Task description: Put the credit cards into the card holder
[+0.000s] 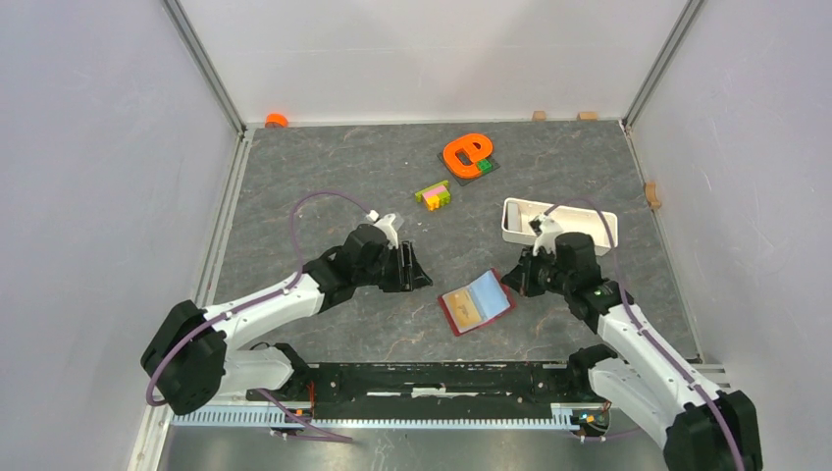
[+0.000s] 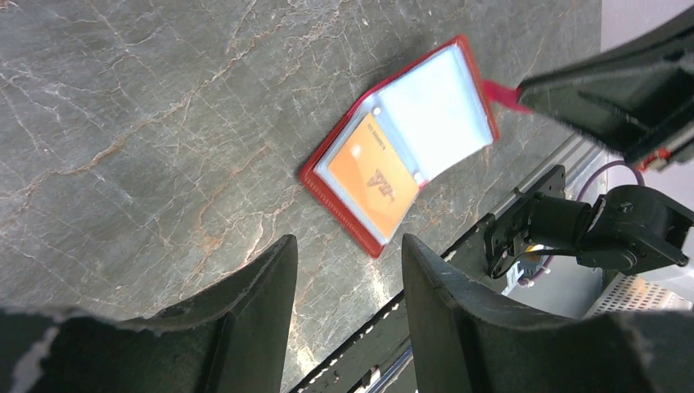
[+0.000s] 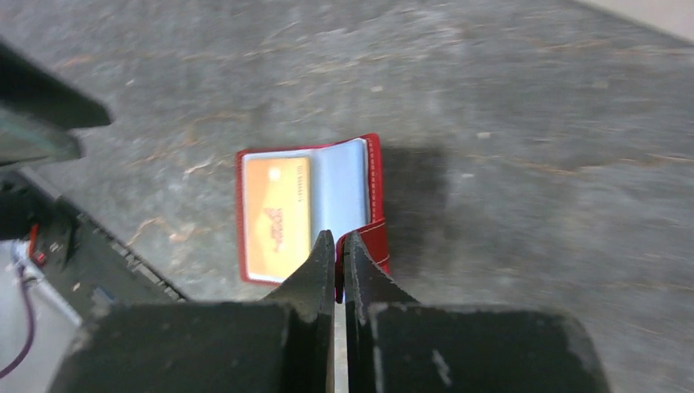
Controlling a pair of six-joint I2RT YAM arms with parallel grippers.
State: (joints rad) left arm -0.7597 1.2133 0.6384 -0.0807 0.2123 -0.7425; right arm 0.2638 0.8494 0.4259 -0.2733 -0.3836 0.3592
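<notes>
I see the right gripper [image 3: 336,246] pinched shut on the card holder [image 3: 344,176] at its tab edge. My left gripper [image 2: 348,250] gapes empty, farther off, the holder lying slantwise ahead of it, one credit card [image 3: 277,217] pocketed.

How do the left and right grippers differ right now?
The left gripper has its jaws apart and empty; the right gripper has its jaws shut, apparently pinching the card holder by its red tab. The left hangs clear of it; the right is at its edge. Both are black, low over the table.
</notes>
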